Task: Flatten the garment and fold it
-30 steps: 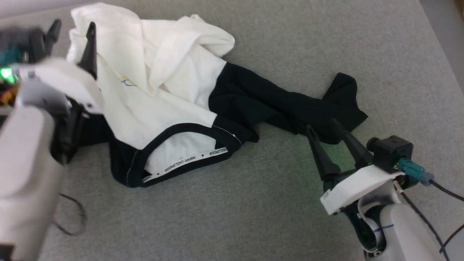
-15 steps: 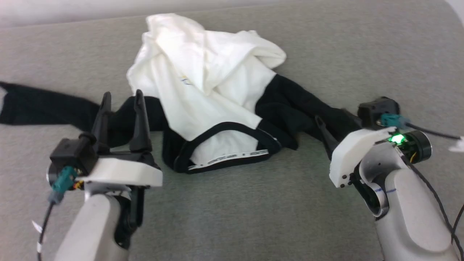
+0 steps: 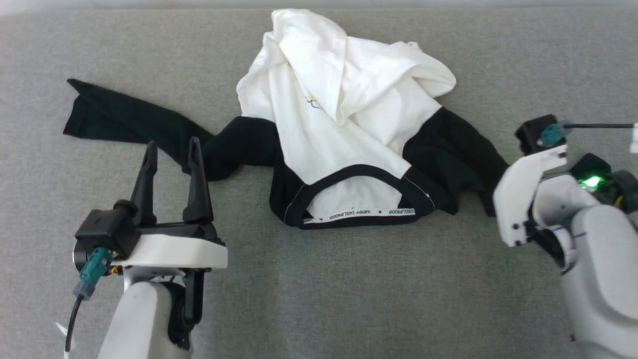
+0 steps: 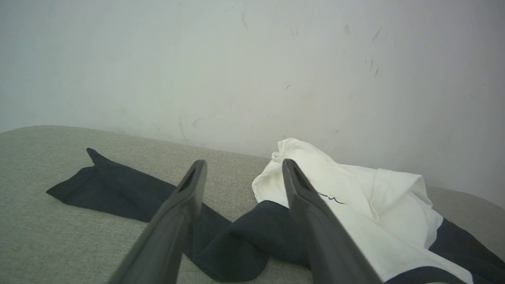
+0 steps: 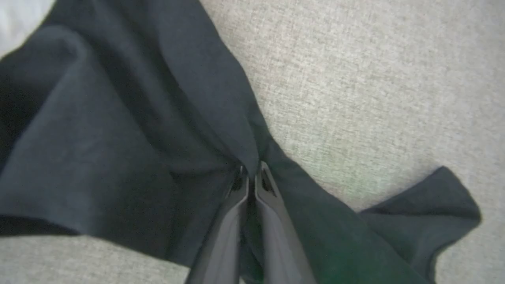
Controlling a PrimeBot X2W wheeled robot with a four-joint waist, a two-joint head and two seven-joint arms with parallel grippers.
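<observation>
Surroundings: a grey woven fabric surface (image 3: 319, 299) lies under everything, and a pale scuffed wall (image 4: 252, 59) rises behind it.
Task thing: the garment (image 3: 349, 149), a soft white shirt with long black sleeves, lies crumpled in the middle of the surface. Its black neckband (image 3: 359, 172) and lettered white tape (image 3: 359, 213) face the robot.
In the way: the white body is heaped and folded over itself, and a flap half covers the small yellow-and-blue chest print (image 3: 313, 101).
Left sleeve (image 3: 124, 119): stretched flat across the surface toward the robot's left.
Right sleeve (image 3: 448, 154): bunched in folds, running toward the right arm.
Left gripper (image 3: 172, 143): its two long dark fingers are spread apart with nothing between them. It is held low above the bare surface, just short of the left sleeve, and points at the wall.
Right gripper (image 5: 251, 167): the fingers are pressed together on the right sleeve's black cloth, which puckers at their tips. The sleeve's end (image 5: 434, 205) lies loose beside them.
Right arm: its white wrist cover (image 3: 523, 199) tilts down over the sleeve and hides the fingers in the head view. A green light (image 3: 590, 182) glows on it.
Cables: a teal plug (image 3: 92, 269) hangs from the left wrist, and another teal plug (image 3: 551, 133) sits on the right wrist.
</observation>
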